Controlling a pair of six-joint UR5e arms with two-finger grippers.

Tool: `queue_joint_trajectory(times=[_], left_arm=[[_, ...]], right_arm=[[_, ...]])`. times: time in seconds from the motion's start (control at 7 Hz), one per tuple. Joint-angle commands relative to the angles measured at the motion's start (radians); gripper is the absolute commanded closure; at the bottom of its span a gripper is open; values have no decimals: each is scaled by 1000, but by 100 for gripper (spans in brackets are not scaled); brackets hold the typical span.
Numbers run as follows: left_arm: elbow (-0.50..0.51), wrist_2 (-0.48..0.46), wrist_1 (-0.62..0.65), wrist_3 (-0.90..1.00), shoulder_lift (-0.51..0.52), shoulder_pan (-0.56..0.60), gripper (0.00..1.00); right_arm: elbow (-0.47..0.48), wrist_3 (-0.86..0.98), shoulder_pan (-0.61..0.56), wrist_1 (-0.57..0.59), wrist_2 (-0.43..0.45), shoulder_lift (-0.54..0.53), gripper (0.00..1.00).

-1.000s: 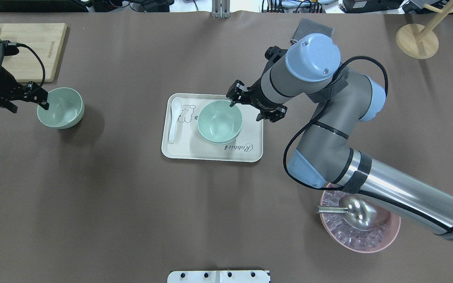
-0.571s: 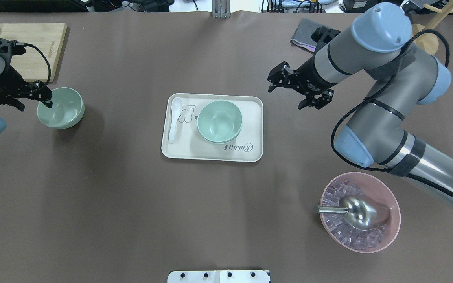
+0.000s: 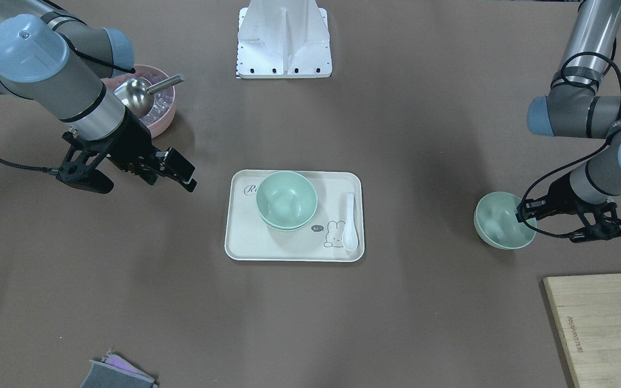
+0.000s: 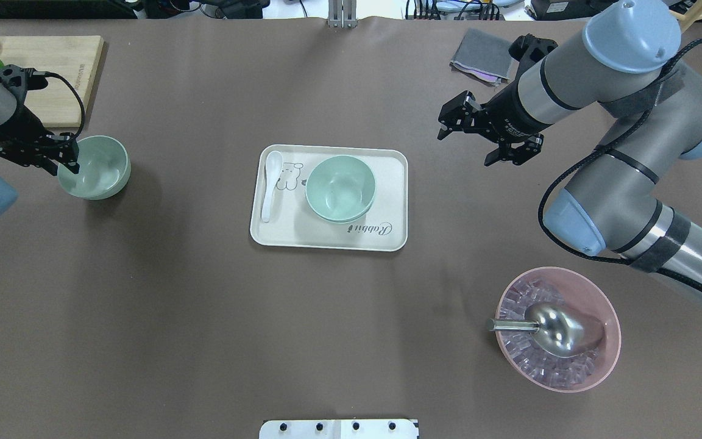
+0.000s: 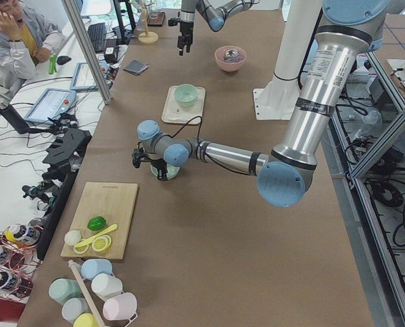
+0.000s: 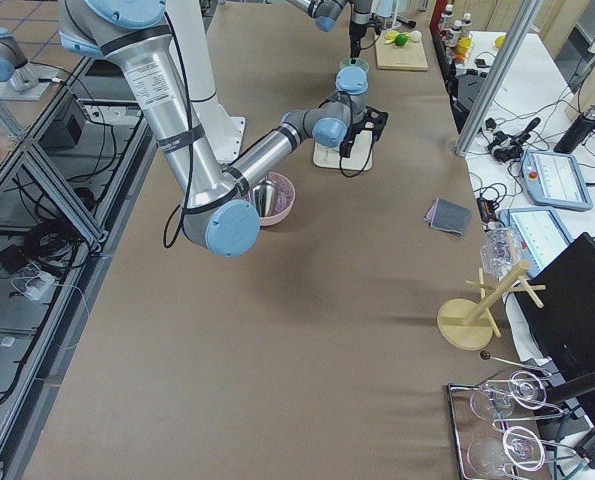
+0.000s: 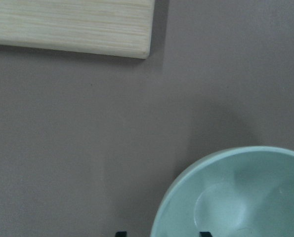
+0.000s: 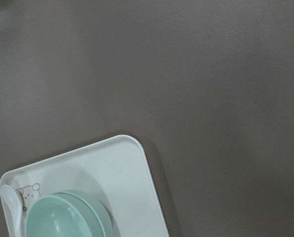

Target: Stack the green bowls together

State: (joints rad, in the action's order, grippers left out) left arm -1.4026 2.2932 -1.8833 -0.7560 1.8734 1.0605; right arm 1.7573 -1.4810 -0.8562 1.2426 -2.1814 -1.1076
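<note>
Green bowls (image 4: 340,188) numbered three: two nested on the tray (image 4: 302,235) beside one spoon (image 4: 269,192), their double rim clearest from the right wrist; a third bowl (image 4: 102,172) far left, its rim between the left gripper's (image 4: 68,163) parted jaws. Right gripper (image 4: 463,150) hung wide open. One pink bowl (image 4: 610,360) held ice (image 4: 534,366), one scoop (image 4: 555,329).

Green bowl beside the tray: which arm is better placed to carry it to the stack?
Left. The left end effector straddles the rim of that bowl, open. The right end effector hangs open and empty beyond the tray.
</note>
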Motion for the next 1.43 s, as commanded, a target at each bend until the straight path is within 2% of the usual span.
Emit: queue_joint_trajectory(times=[0.0,0.14,0.29,0.57,0.86,1.0,1.14,1.29], left_arm=[[-7,2,0,-14,10,-4,100],[-37,9,4,-51,19,-4,100],[-68,87,12,-134,73,-4,100],[-87,95,12,-386,215,-52,100],[-99,10,13,-565,324,-178,100],[-102,8,27,-629,381,-209,100],[-104,-7,61,-687,439,-258,100],[-105,-114,61,-722,457,-349,100]], right_arm=[[4,1,-18,0,-17,-12,0],[5,11,-41,0,-29,-26,0],[7,86,-84,0,-67,-67,0],[27,328,-229,0,-165,-219,0],[10,656,-331,3,-173,-357,0],[-1,750,-355,3,-167,-391,0],[-4,768,-362,3,-166,-402,0],[-4,768,-360,3,-166,-399,0]])
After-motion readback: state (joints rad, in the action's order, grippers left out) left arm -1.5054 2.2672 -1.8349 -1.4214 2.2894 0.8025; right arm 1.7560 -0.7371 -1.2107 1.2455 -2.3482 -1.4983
